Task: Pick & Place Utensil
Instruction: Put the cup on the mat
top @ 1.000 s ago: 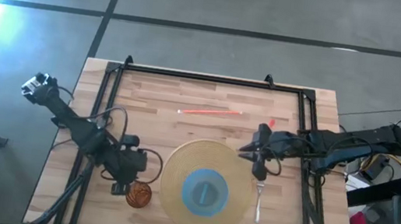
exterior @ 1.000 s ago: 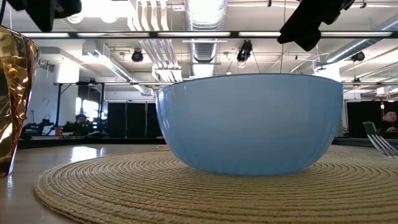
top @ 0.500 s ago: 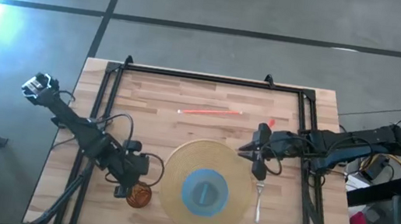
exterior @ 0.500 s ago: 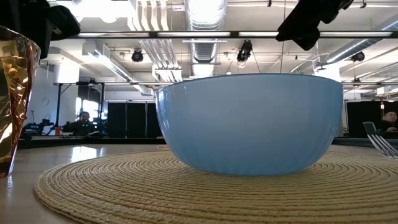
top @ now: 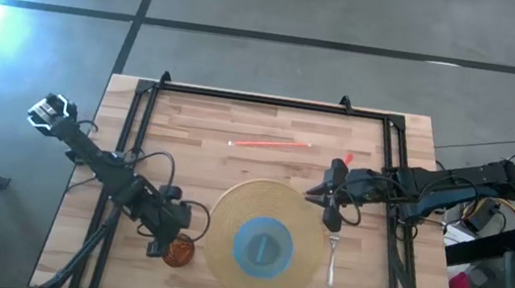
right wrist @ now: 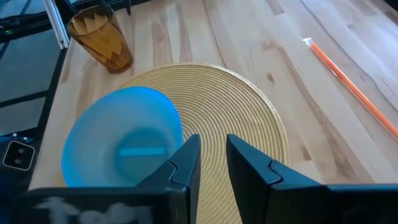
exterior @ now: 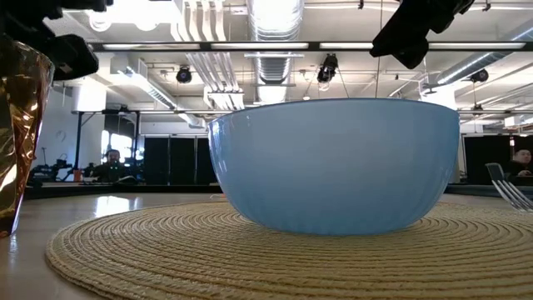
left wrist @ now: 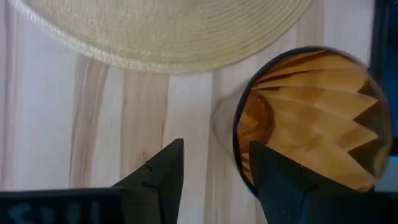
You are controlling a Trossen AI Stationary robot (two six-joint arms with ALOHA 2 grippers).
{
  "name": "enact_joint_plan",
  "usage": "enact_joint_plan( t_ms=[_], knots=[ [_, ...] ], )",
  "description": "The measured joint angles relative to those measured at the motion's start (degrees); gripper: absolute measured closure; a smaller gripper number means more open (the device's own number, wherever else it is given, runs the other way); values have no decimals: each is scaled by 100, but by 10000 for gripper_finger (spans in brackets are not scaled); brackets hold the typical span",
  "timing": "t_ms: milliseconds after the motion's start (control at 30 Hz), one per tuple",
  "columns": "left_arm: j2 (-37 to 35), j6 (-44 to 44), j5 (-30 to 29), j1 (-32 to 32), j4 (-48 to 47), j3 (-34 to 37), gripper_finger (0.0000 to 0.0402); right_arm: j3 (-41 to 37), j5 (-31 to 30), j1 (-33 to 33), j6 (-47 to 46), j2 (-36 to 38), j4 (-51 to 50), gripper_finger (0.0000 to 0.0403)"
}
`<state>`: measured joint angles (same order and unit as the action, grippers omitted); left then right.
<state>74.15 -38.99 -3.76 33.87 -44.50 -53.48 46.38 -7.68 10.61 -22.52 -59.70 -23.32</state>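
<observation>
Woven straw mat (top: 262,239) lies on the wooden table (top: 270,126), with a blue bowl (top: 263,246) on its middle. A silver fork (top: 331,258) lies flat on the wood just beside the mat's right edge, tines toward the far side, touched by neither gripper. The right gripper (top: 331,211) hangs above the mat's upper right edge, near the fork's tines; its fingers (right wrist: 186,163) stand slightly apart with nothing between them. An amber glass (top: 179,250) stands upright just off the mat's left edge. The left gripper (top: 160,245) is low beside that glass, on the side away from the mat; its fingers (left wrist: 165,174) are spread, one finger by the glass's rim and the other over bare wood, gripping nothing. An orange straw (top: 268,145) lies on the far half of the table, well apart from everything else.
</observation>
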Motion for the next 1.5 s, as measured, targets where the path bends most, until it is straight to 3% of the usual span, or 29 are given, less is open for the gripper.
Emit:
enact_joint_plan(
  t_ms=[233,600,1000,1233,1500],
  knots=[
    [0,-73,12,0,-1,147,262,-40,9,0,-218,-2,-8,335],
    [-4,-48,104,-2,-1,145,393,-67,10,0,-238,-2,-17,330],
    [-4,3,66,-9,-18,-192,395,-68,8,0,-237,-2,-17,340],
    [-4,190,-618,-225,-335,-765,397,-69,6,0,-236,-2,-17,343],
    [-4,729,-1146,-912,-664,-1371,397,-69,6,-2,-236,-2,-18,341]
  ],
)
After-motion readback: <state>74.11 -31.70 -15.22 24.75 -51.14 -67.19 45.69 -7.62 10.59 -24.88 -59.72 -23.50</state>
